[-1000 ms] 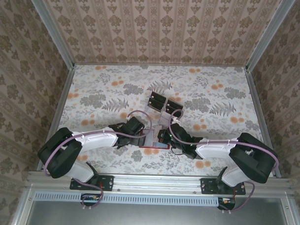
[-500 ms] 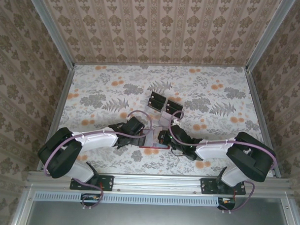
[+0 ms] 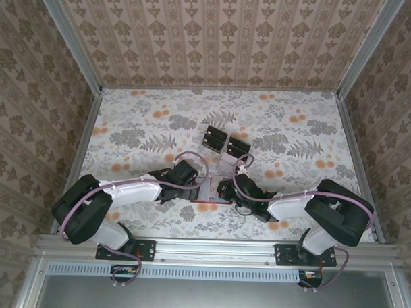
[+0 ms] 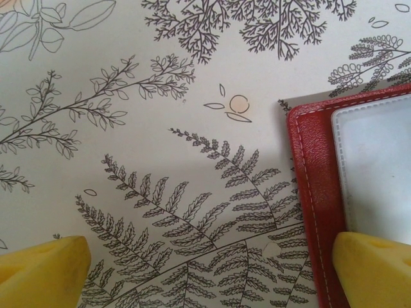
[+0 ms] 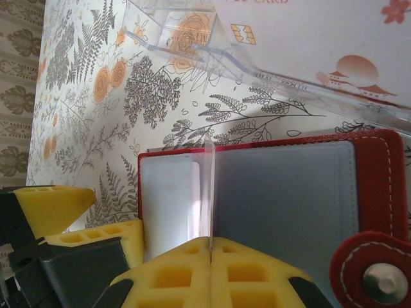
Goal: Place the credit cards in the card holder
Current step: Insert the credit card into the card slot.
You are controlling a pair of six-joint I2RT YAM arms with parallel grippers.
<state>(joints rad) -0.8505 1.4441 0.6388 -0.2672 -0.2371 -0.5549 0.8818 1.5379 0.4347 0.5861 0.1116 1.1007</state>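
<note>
The red card holder lies open on the patterned table, its grey pockets facing up. My right gripper is shut on a thin clear leaf of the holder, which stands upright between the two faces. My left gripper is open, with one yellow fingertip on the holder's red edge and the other on bare table. From above, both grippers meet over the card holder. Several credit cards stand just beyond it. One pale card with a gold chip sits behind a clear plastic stand.
The clear plastic stand lies between the holder and the cards. Patterned walls enclose the table on three sides, with metal rails along the edges. Both arms stretch low over the near half.
The right arm has shifted a little to the left, its gripper still shut at the holder. The left arm, the holder and the cards have not moved.
</note>
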